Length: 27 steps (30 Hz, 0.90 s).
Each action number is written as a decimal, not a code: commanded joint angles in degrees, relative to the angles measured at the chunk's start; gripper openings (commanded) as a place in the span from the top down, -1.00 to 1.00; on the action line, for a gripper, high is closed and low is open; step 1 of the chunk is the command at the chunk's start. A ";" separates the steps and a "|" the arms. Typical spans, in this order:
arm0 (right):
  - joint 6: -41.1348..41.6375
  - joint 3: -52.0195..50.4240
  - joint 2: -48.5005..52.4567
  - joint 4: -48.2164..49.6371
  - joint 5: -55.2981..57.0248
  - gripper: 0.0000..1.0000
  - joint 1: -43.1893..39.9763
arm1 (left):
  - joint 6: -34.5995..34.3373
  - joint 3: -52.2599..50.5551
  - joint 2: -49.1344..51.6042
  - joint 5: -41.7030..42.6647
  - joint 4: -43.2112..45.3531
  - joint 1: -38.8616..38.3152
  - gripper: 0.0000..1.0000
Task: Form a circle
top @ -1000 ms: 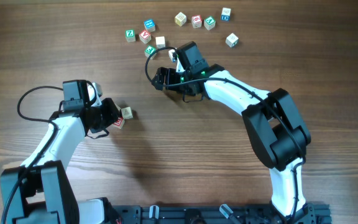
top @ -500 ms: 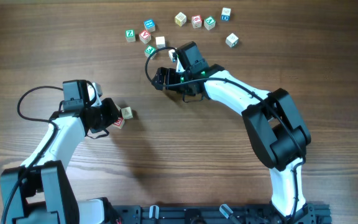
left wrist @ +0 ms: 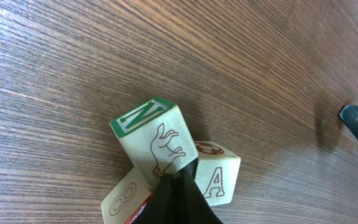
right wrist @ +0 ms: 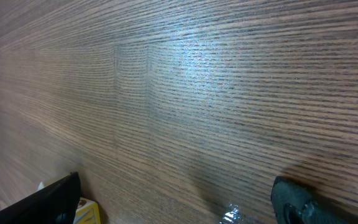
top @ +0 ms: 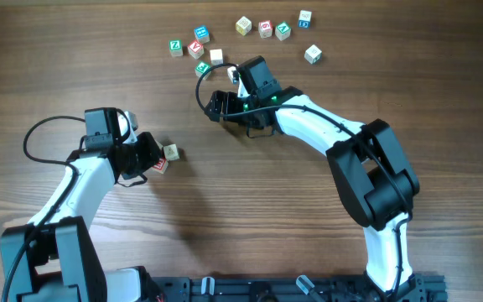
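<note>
Left pincer (left wrist: 174, 185) pressed together against the cube cluster (left wrist: 151, 143) at its tips, right pincer (top: 218, 106) spread: the cluster could be scattered by a skewed push.

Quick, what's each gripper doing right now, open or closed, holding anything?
Left gripper: closed, holding nothing, its tip at the cluster of three small pale wooden alphabet cubes.
Right gripper: open, empty.

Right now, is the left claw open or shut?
Shut. In the left wrist view the left claw narrows to one dark wedge with no gap, its tip at the N cube.
</note>
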 commanded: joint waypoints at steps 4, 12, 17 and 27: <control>0.63 -3.04 4.02 -2.12 5.90 -0.99 -1.05 | -0.35 0.44 0.26 0.98 0.35 -0.11 0.92; 0.61 -3.04 4.02 -2.14 5.90 -0.99 -1.05 | -0.35 0.42 0.26 0.92 -0.87 -0.09 0.92; 0.61 -3.04 4.02 -2.12 5.90 -0.99 -1.05 | -0.35 0.42 0.26 0.92 -1.11 -0.09 0.92; 0.66 -3.04 4.02 -2.03 5.90 -0.99 -1.05 | -2.05 1.79 -2.82 -0.28 -0.39 -0.09 0.92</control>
